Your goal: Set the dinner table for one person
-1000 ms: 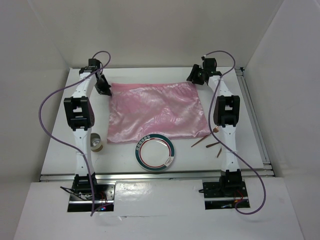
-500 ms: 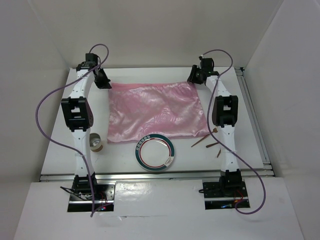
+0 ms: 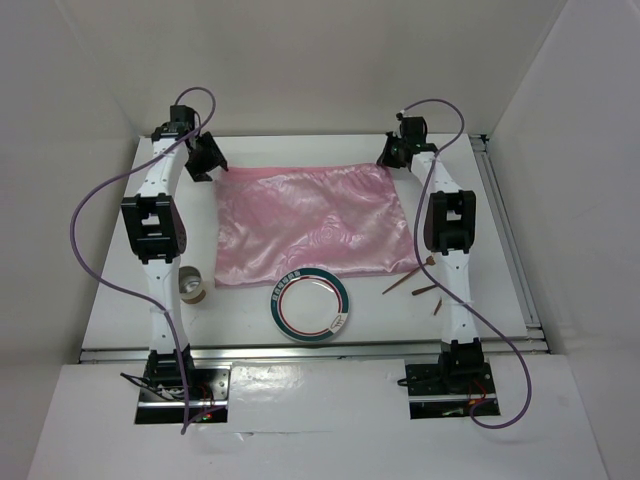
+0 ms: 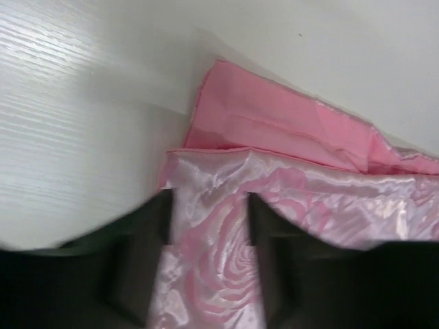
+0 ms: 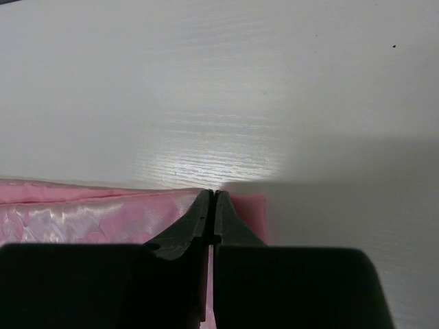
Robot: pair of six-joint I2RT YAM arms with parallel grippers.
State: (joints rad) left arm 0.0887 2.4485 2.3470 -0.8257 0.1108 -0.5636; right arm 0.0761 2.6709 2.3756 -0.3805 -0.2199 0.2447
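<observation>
A shiny pink cloth (image 3: pixel 310 220) lies spread on the white dinner table (image 3: pixel 300 150). My left gripper (image 3: pixel 205 158) hangs over the cloth's far left corner. In the left wrist view that gripper (image 4: pixel 209 216) is open, and the rose-patterned cloth (image 4: pixel 309 199) lies flat beneath both fingers. My right gripper (image 3: pixel 393 152) is at the far right corner. Its jaws (image 5: pixel 212 195) are shut, tips together on the far edge of the cloth (image 5: pixel 82 212), with pink fabric on both sides of them.
A white plate with a green and red rim (image 3: pixel 310 305) sits near the front edge, just below the cloth. A small cup (image 3: pixel 192 285) stands by the left arm. Brown sticks (image 3: pixel 415 285) lie beside the right arm. A metal rail (image 3: pixel 510 240) runs along the right edge.
The left gripper has opened and let go of the cloth's far left corner after drawing it outward. The right gripper has closed at the far right corner.
</observation>
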